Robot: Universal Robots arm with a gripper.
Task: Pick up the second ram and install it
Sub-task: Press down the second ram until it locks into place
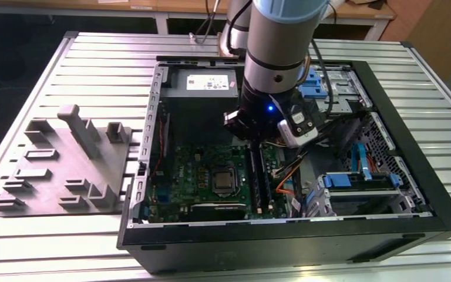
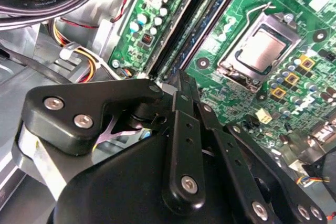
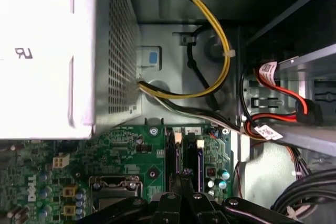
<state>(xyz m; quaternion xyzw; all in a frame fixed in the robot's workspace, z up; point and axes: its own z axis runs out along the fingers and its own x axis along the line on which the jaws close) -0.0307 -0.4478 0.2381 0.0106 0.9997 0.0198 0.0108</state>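
The second ram (image 2: 210, 9) is a thin dark blue-green strip. It lies along a black memory slot (image 3: 199, 161) on the green motherboard (image 1: 202, 170), inside the open computer case. In the exterior view my gripper (image 1: 255, 148) reaches down into the case over the far end of the slots. In both wrist views my gripper (image 2: 181, 76) (image 3: 184, 173) is shut. Its tips rest on the strip's top edge, close to the white slot latches (image 3: 199, 142). The tips do not pinch the strip.
A grey moulded fixture (image 1: 65, 164) stands on the slatted table at the exterior view's left. Inside the case are the processor socket (image 2: 262, 51), the power supply (image 1: 202, 82), cable bundles (image 3: 210, 77) and blue drive bays (image 1: 359, 176). The case walls (image 1: 413, 147) close in around the arm.
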